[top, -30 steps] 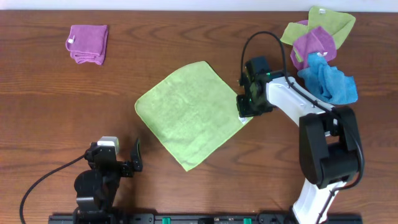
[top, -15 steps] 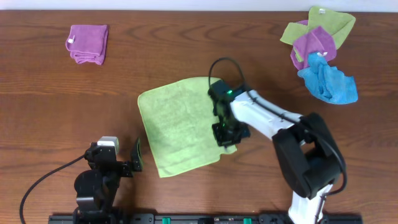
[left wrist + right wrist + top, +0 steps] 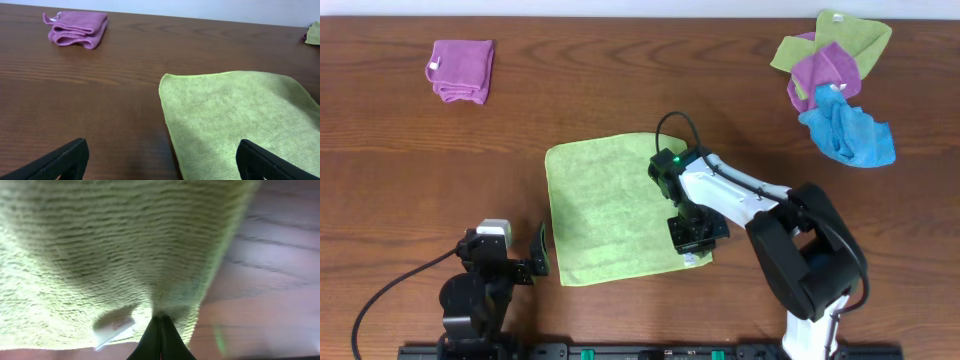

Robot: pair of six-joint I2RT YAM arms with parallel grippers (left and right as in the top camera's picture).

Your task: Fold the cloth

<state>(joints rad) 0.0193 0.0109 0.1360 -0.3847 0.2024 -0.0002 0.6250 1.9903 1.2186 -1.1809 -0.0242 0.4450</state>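
Since a second ago the cloth (image 3: 605, 210) sits nearer me, flat on the table (image 3: 470, 150); my right gripper (image 3: 161, 324) pinches its near-right corner, and my left gripper (image 3: 162, 159) gapes wide beside it.

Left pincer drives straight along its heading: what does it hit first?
Left pincer likely meets bare table first; the cloth's left edge lies close beside that line. Depth unclear.
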